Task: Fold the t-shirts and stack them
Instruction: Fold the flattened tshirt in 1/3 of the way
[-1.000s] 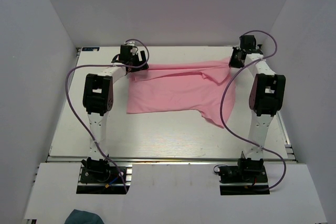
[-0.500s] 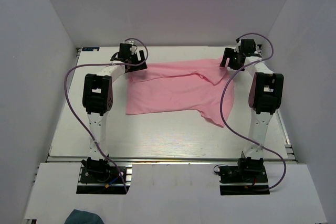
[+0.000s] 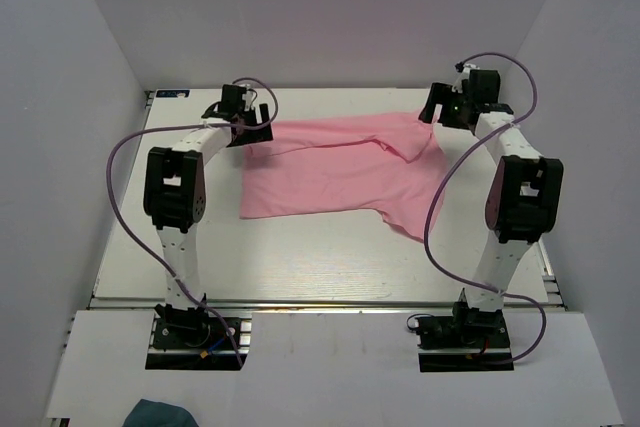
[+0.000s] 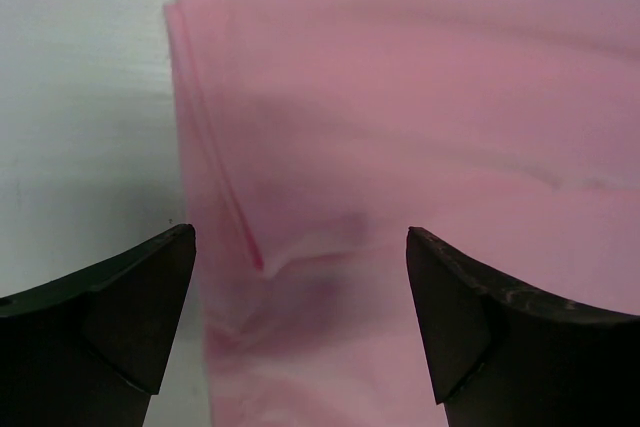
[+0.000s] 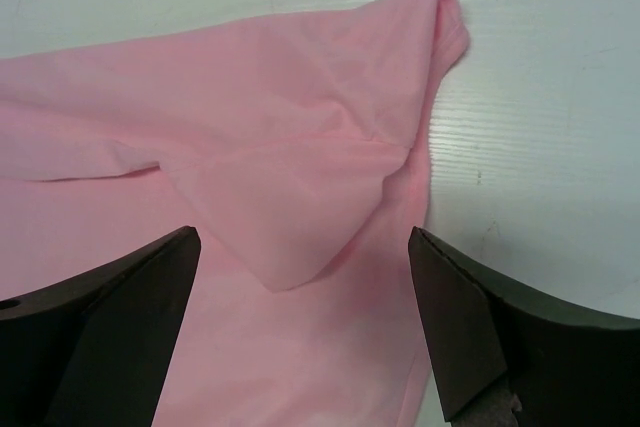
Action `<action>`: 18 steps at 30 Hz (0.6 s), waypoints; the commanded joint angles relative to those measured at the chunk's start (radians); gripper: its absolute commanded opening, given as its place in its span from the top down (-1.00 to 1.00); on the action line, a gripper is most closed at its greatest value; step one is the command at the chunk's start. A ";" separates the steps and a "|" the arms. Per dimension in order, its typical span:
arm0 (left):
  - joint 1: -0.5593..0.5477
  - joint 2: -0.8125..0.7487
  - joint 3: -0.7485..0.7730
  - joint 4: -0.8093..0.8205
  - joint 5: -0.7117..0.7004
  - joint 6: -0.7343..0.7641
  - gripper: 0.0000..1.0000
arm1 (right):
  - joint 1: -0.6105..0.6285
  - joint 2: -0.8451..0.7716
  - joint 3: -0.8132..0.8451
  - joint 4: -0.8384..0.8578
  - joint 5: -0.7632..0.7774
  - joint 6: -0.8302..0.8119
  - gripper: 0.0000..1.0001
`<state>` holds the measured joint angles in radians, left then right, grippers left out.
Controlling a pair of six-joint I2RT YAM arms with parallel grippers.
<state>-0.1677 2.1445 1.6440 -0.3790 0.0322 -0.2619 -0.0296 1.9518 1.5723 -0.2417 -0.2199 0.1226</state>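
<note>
A light pink t-shirt (image 3: 335,167) lies folded over on the white table, its long edge toward the back wall. Over its far left corner hovers my left gripper (image 3: 248,119), open, with pink fabric (image 4: 400,127) lying loose beneath the wide-apart fingers and nothing pinched. At the far right corner my right gripper (image 3: 440,110) is open too, above a folded flap of the t-shirt (image 5: 290,197); its fingers (image 5: 470,327) touch no cloth. One sleeve (image 3: 405,222) sticks out at the near right.
White walls close in the table (image 3: 300,257) on the left, back and right. A dark teal cloth (image 3: 160,414) lies at the bottom edge, in front of the arm bases. A small dark label (image 3: 172,94) sits at the table's far left corner.
The right gripper has opened and let go of the shirt's far right corner, then lifted back toward the wall. The left gripper has drawn slightly left off the far left corner. The shirt has settled flat.
</note>
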 commanded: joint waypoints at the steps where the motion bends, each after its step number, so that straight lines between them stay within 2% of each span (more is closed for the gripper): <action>1: -0.003 -0.118 -0.076 -0.008 -0.055 -0.005 -0.89 | 0.025 0.019 -0.011 -0.028 -0.059 -0.008 -0.81; 3: -0.003 -0.118 -0.085 -0.008 -0.064 -0.005 -0.71 | 0.026 0.038 0.003 -0.057 -0.061 -0.006 -0.81; 5: -0.003 -0.094 -0.085 -0.017 -0.064 -0.005 -0.60 | 0.027 0.071 0.031 -0.093 -0.065 0.008 -0.81; 6: -0.003 -0.081 -0.064 -0.027 -0.054 -0.005 -0.46 | 0.058 0.079 0.032 -0.103 -0.068 0.014 -0.81; 10: -0.003 -0.035 -0.035 -0.049 -0.054 -0.005 -0.16 | 0.060 0.110 0.014 -0.113 -0.068 0.049 -0.78; 12: -0.003 -0.011 -0.024 -0.058 -0.064 -0.005 0.10 | 0.063 0.122 -0.001 -0.117 -0.067 0.064 -0.78; 13: -0.003 -0.011 -0.024 -0.058 -0.064 -0.005 0.16 | 0.062 0.122 -0.004 -0.117 -0.068 0.066 -0.76; 18: -0.003 0.012 -0.015 -0.058 -0.084 -0.005 0.16 | 0.068 0.137 -0.014 -0.123 -0.091 0.074 -0.76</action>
<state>-0.1677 2.1525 1.5887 -0.4309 -0.0280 -0.2672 0.0376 2.0846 1.5593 -0.3569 -0.2768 0.1772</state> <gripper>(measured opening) 0.422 0.878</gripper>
